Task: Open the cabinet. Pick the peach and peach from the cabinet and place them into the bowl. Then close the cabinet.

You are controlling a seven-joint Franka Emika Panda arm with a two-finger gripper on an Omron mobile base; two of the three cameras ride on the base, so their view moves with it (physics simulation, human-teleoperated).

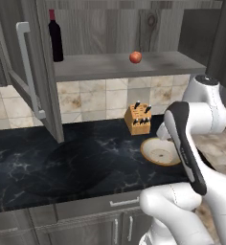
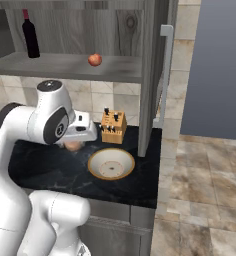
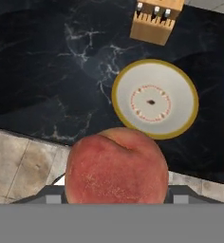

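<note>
The cabinet [image 1: 38,91] stands open, its left door swung out in the left base view and its right door [image 2: 151,75] in the right base view. One red-orange peach [image 1: 135,57] [image 2: 94,60] rests on the cabinet shelf. A second peach [image 3: 116,166] [image 2: 73,145] sits between my fingers, with my gripper [image 3: 116,197] [image 2: 76,142] shut on it, above the counter. The bowl [image 3: 133,80] [image 1: 158,154] [image 2: 111,165] sits empty on the counter, just beyond the held peach in the hand view and to its right in the right base view.
A wooden knife block [image 1: 138,119] [image 2: 114,126] [image 3: 155,21] stands behind the bowl against the tiled wall. A dark wine bottle [image 1: 55,36] [image 2: 30,34] stands at the shelf's left. The black marble counter [image 1: 62,162] ends at the right near the bowl.
</note>
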